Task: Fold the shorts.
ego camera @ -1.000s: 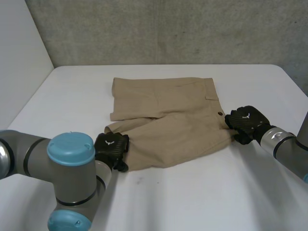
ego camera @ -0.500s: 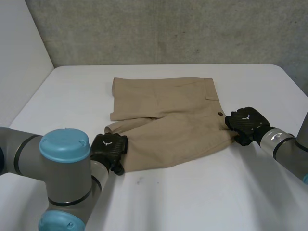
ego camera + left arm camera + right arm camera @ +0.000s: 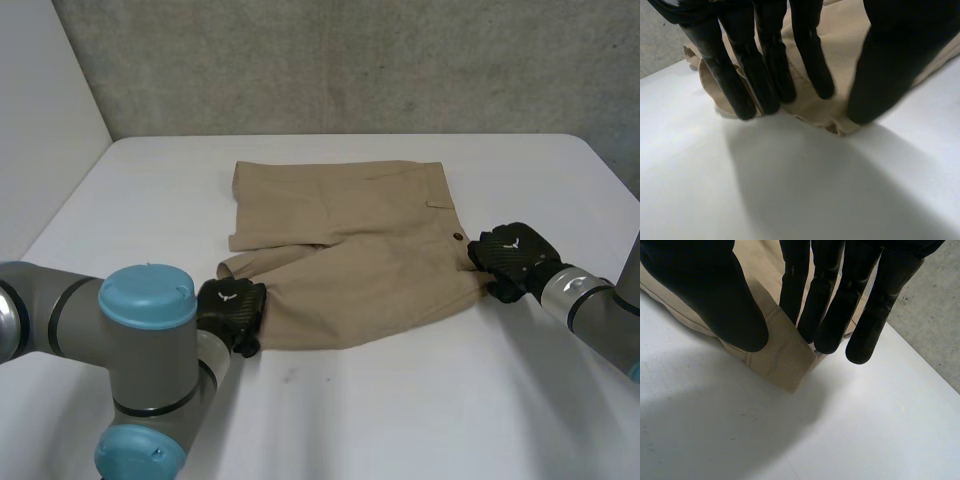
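Note:
Tan shorts (image 3: 340, 240) lie flat on the white table (image 3: 420, 400), waistband toward my right arm, legs toward my left. My left hand (image 3: 230, 308) is at the near leg's hem corner. In the left wrist view its fingers (image 3: 765, 70) rest on the hem (image 3: 835, 125) and the thumb presses the hem's edge, with cloth bunched between them. My right hand (image 3: 512, 255) is at the near corner of the waistband. There the thumb (image 3: 715, 290) and fingers pinch the waistband corner (image 3: 780, 360), which stands slightly off the table.
A grey wall runs behind the table and a white panel stands along its left side. Bare tabletop lies all around the shorts, widest toward the front.
My left hand's fingers and thumb have drawn closer together on the leg hem, and the left arm shifted slightly. The right hand has stayed put on the waistband.

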